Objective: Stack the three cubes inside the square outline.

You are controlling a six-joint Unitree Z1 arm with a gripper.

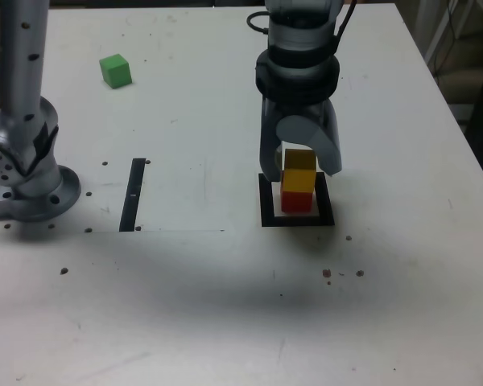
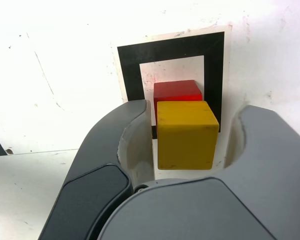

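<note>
Bright overhead light; a broad soft shadow darkens the counter (image 1: 225, 322) in front of the square outline (image 1: 267, 211); the exterior view is slightly blurred.

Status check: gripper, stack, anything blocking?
Gripper open, jaws straddling yellow cube with gaps either side. Yellow sits on red cube inside square outline. Green cube loose, far off. Nothing blocking.

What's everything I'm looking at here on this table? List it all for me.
Red cube: one, red, inside the square outline, bottom of the stack.
Yellow cube: one, yellow, on the red cube, between the gripper's jaws.
Green cube: one, green, alone, far side, the exterior view's left.
Square outline: one, black frame, pale centre.
Strip: one, thin, black, near the arm's base.
Table: one, white.
Gripper: one, grey, jaws around the yellow cube with gaps visible.
Arm base: one, silver, the exterior view's left.
</note>
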